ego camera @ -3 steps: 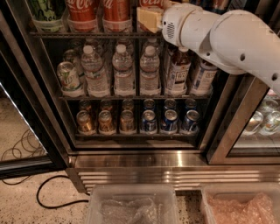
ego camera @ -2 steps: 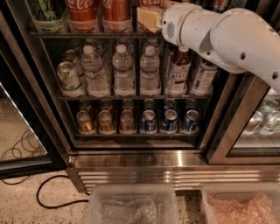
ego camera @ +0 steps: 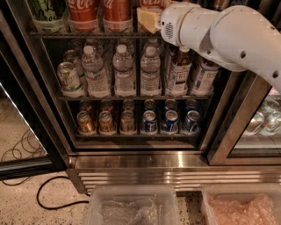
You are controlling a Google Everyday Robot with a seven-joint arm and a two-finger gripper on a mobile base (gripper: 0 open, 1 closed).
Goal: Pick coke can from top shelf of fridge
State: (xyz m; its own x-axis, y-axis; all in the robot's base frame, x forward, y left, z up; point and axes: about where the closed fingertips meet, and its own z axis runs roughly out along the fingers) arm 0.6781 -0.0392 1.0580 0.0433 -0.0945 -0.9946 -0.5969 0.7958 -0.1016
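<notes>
Reaching in at the top shelf (ego camera: 88,34) of the fridge (ego camera: 175,160), the gripper (ego camera: 147,19) is being held just right of a coke can (ego camera: 116,11); its opening cannot be told. Water bottles (ego camera: 123,72) are being carried on the rack (ego camera: 131,98) below. Two clear bins (ego camera: 131,190), seemingly holding crumpled plastic, are crowding the floor (ego camera: 26,206) before the base.

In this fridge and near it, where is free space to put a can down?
Bare: the steel ledge under the lowest rack, and the speckled floor at lower left. Crowded: the top shelf, where the gripper sits beside the coke cans; the water bottles and the small cans fill their racks side to side.
</notes>
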